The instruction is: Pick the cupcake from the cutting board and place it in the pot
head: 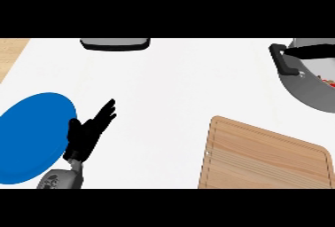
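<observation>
White counter [170, 88] is seen with an empty wooden cutting board [265, 155] and a grey pot [314, 77], where a bit of red, maybe the cupcake, is glimpsed, while the left hand [88, 131] is rested open by a blue plate [33, 135].

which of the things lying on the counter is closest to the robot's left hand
The blue plate: the open left hand overlaps its right edge, while the cutting board and the pot sit far to the right.

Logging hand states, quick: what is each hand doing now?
Left hand: open, fingers straight, holding nothing, beside the blue plate.
Right hand: partly in view, fingers over the pot.
</observation>
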Controlling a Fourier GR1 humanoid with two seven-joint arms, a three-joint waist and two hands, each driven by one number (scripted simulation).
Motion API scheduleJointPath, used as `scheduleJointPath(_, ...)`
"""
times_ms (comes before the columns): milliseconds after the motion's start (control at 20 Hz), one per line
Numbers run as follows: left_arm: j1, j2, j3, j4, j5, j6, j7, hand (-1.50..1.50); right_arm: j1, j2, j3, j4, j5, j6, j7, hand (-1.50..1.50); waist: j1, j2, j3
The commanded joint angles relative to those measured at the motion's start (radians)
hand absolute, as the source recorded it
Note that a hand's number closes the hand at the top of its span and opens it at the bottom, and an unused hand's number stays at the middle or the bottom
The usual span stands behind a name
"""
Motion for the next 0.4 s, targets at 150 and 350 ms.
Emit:
scheduleJointPath(150, -0.021, -0.008, 0.006, 0.02, -0.014, 0.014, 0.009, 0.0, 0.056, -0.05, -0.195, -0.026, -0.124, -0.132, -0.17, -1.5, -0.011, 0.0, -0.003)
scheduleJointPath(350, 0.019, -0.006, -0.002, -0.045, 0.0, -0.005, 0.044, 0.0, 0.137, -0.093, -0.282, -0.054, -0.22, -0.059, -0.251, -1.5, -0.01, -0.003, -0.003)
